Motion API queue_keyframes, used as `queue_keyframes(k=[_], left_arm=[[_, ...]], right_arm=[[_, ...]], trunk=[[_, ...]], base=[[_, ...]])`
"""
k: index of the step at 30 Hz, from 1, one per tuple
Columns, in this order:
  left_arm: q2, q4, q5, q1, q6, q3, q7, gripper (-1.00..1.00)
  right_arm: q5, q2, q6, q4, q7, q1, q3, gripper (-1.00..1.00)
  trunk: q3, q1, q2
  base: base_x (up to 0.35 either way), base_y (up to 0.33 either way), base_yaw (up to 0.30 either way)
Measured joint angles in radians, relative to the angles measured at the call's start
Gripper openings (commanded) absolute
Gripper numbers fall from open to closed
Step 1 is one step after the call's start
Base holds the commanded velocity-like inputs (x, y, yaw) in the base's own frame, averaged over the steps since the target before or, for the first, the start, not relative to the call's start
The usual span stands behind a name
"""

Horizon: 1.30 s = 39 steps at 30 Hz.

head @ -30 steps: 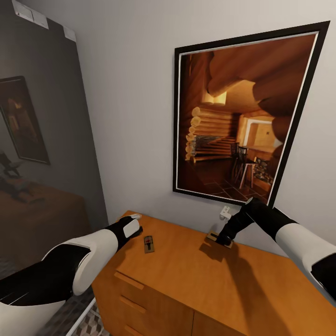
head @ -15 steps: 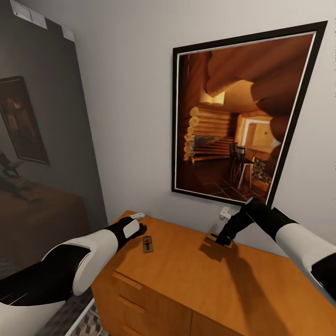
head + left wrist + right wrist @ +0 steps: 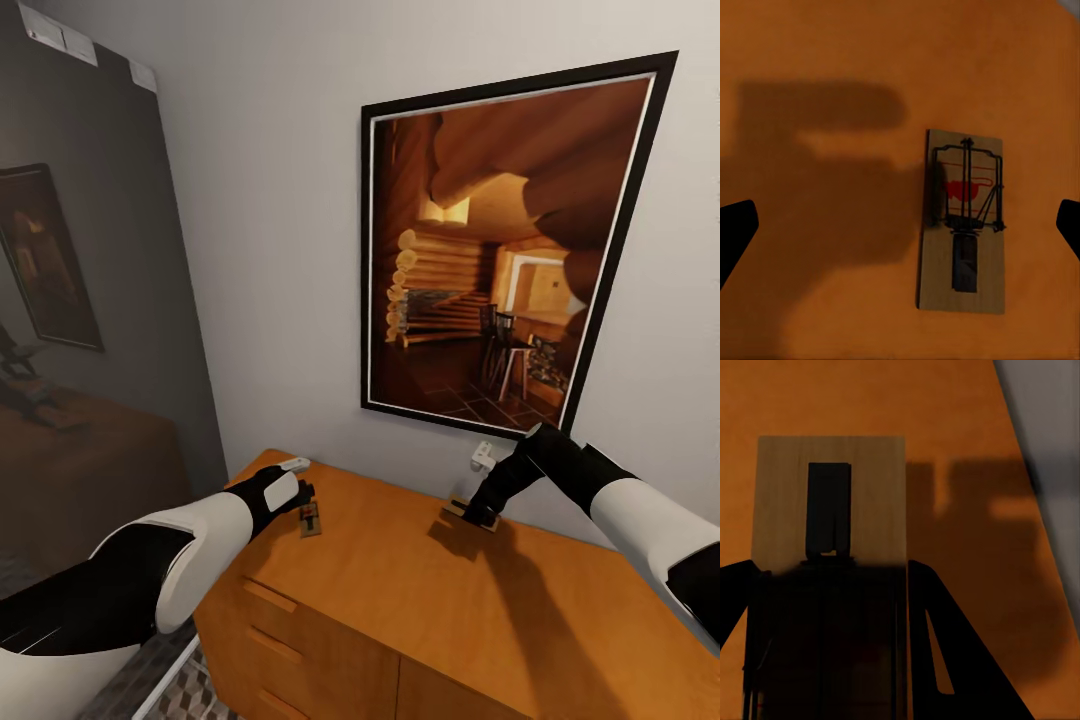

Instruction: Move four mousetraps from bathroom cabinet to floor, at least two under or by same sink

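While my right hand [image 3: 481, 517] grips one small brown wooden mousetrap [image 3: 831, 502] just above the orange-brown wooden counter [image 3: 420, 590], my wide-open left hand [image 3: 300, 497] hovers over another [image 3: 964, 221]; none floored yet.

Head looks down over cabinet [image 3: 480, 590]; wrist cameras hover close, seemingly overhead.

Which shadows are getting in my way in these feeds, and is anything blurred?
Head view: the right arm's long shadow crosses the cabinet top. Left wrist view: the gripper's shadow touches the mousetrap, which stays sharp. Right wrist view: the other mousetrap is dark at its near end, and the wall edge looks soft.
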Motion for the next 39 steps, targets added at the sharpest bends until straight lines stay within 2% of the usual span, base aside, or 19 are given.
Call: queue_keyframes(k=[32, 39], left_arm=[[0.0, 0.001, 0.0, 0.0, 0.0, 0.0, -0.001, 1.0], [0.0, 0.001, 0.0, 0.0, 0.0, 0.0, 0.0, 1.0]], right_arm=[[0.0, 0.0, 0.0, 0.0, 0.0, 0.0, 0.0, -1.0], [0.0, 0.0, 0.0, 0.0, 0.0, 0.0, 0.0, -1.0]], trunk=[[0.0, 0.0, 0.0], [0.0, 0.0, 0.0]], base=[[0.017, -0.017, 0.0], [0.0, -0.16, 0.0]])
